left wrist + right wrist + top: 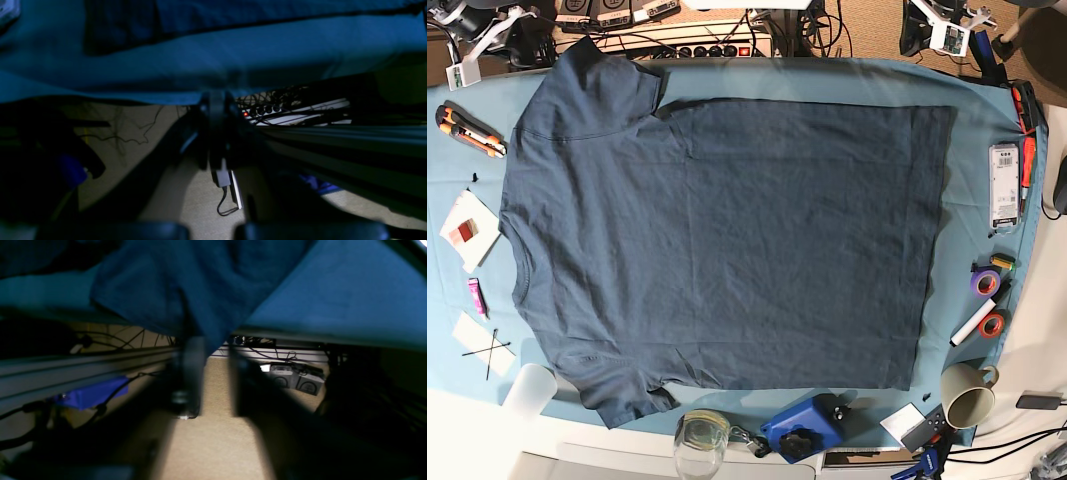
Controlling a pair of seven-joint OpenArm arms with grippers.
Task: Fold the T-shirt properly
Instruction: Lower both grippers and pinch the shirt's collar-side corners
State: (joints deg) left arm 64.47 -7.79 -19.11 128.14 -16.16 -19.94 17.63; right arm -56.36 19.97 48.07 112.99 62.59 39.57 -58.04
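The dark slate-blue T-shirt lies spread flat on the teal tablecloth, collar at the left and hem at the right. One sleeve droops over the far table edge. My right gripper is above and just beyond that edge, barely open, and the sleeve's tip shows between its dark fingers. My left gripper is shut and empty at the tablecloth's overhanging edge. A dark strip of the T-shirt shows beyond it. In the base view only white arm parts show at the top corners.
Around the shirt lie a utility knife, a packaged item, two tape rolls, a white marker, a mug, a glass, a blue device and a plastic cup. A power strip sits behind the table.
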